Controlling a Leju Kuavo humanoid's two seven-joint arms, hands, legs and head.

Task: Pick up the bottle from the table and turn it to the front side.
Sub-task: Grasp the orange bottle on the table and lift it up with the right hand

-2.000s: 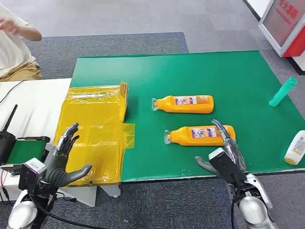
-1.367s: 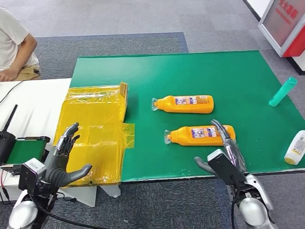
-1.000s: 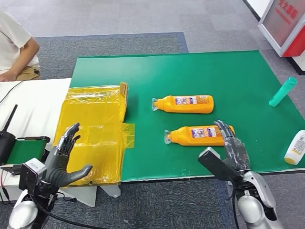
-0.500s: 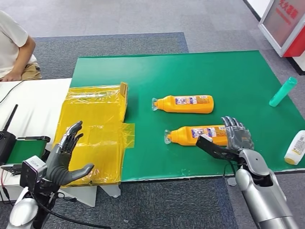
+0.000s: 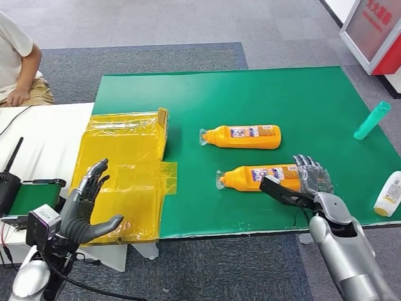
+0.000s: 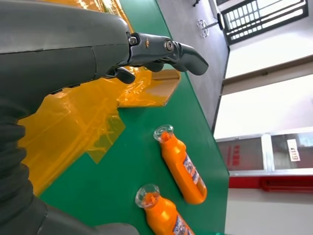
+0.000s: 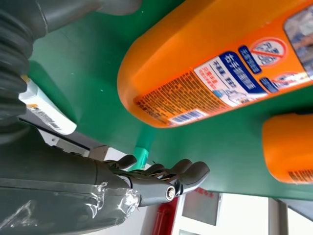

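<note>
Two orange plastic bottles with clear caps lie on their sides on the green mat-covered table (image 5: pixel 284 94), caps pointing to 9 o'clock in the head view. The nearer orange bottle (image 5: pixel 257 177) lies just below the table's centre, with a printed label and barcode showing on its upper side; the farther orange bottle (image 5: pixel 241 136) lies parallel to it toward 12 o'clock, a strip of green between them.

The right hand (image 5: pixel 309 179) is at the nearer bottle's base end, at 3 o'clock from its cap, fingers spread and raised, the wrist camera jutting out toward 9 o'clock along the bottle's near side. In the right wrist view the fingers (image 7: pixel 184 171) stand apart from the orange body and hold nothing; whether the thumb touches the bottle is hard to judge from here.

The left hand (image 5: pixel 88 210) hovers at 8 o'clock over crumpled yellow plastic sheeting (image 5: pixel 128 169), fingers splayed, nothing in them.

At the table's 3 o'clock edge lie a slim teal tube (image 5: pixel 373 120) and, nearer, a white bottle with a yellow cap (image 5: pixel 388 194). A seated person (image 5: pixel 16 59) in a white shirt is at 10 o'clock.
</note>
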